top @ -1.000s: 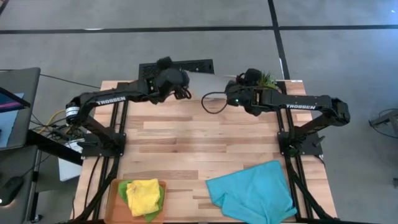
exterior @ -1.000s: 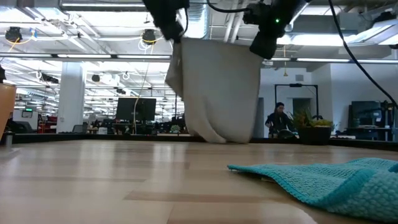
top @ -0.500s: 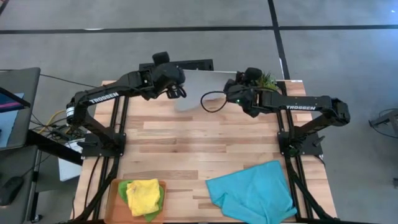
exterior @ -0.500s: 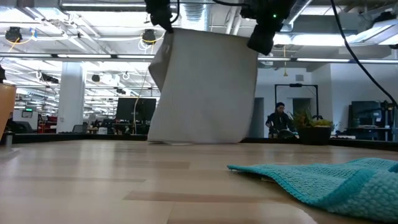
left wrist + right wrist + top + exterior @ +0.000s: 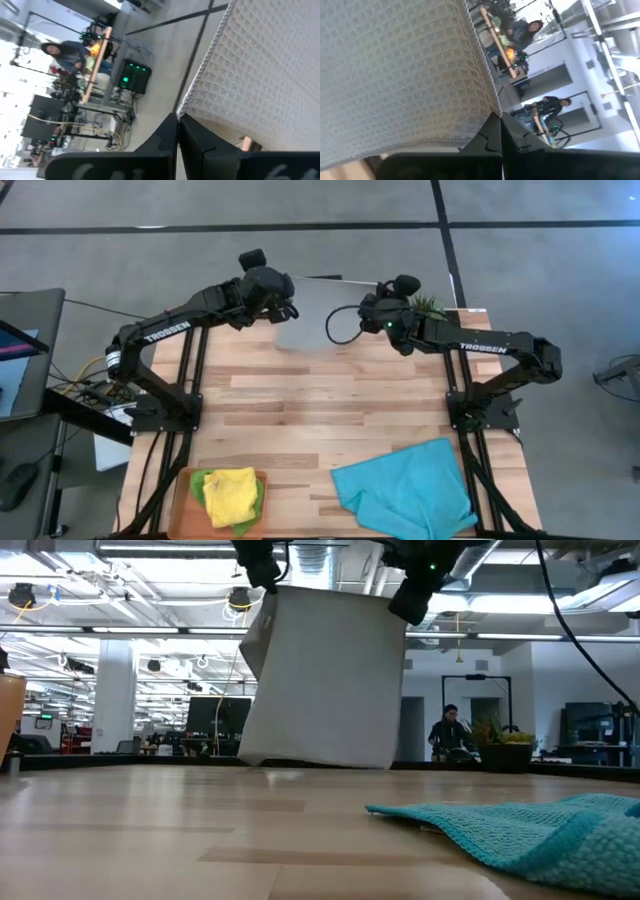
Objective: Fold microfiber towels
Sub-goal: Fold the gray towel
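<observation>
My left tool and right tool each clamped on a top corner of the grey towel hanging above the desk's far edge, orange tray holding yellow towel atop green towel, turquoise towel beside it

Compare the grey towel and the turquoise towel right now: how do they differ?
The grey towel hangs spread out in the air, pinched at its top corners by the left gripper and right gripper; the turquoise towel lies loose and rumpled on the table. The grey towel is at the far edge, the turquoise towel at the near right corner. Both have a waffle-like weave and are still unfolded.
</observation>
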`<state>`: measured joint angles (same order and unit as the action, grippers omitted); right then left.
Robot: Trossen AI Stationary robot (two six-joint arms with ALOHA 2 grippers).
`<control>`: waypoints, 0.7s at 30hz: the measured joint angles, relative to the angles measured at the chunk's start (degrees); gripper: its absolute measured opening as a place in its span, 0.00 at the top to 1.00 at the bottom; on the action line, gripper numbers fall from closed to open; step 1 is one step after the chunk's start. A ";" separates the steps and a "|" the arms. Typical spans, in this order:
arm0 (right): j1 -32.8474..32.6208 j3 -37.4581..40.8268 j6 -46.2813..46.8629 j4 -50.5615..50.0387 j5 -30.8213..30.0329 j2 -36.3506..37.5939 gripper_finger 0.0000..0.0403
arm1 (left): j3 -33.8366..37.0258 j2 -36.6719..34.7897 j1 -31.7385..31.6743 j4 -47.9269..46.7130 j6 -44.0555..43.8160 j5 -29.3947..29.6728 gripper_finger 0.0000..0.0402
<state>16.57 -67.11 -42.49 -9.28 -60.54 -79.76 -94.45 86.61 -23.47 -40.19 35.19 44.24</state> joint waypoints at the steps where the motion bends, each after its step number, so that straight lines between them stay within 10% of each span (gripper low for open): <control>1: -0.20 0.00 -1.19 1.12 -0.40 0.04 0.99 | 0.00 -0.04 0.26 0.09 0.40 0.30 1.00; 9: -4.72 0.09 -2.12 -2.56 -0.98 0.10 0.99 | 0.00 -0.15 3.57 -14.28 -8.08 -0.10 1.00; 21: -14.26 0.01 29.22 -35.89 9.58 0.10 0.99 | 0.00 -0.15 11.96 -29.26 -25.26 -16.76 1.00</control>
<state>2.31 -67.10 -13.27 -45.17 -50.96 -79.66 -94.45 86.46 -11.51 -69.45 9.93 27.48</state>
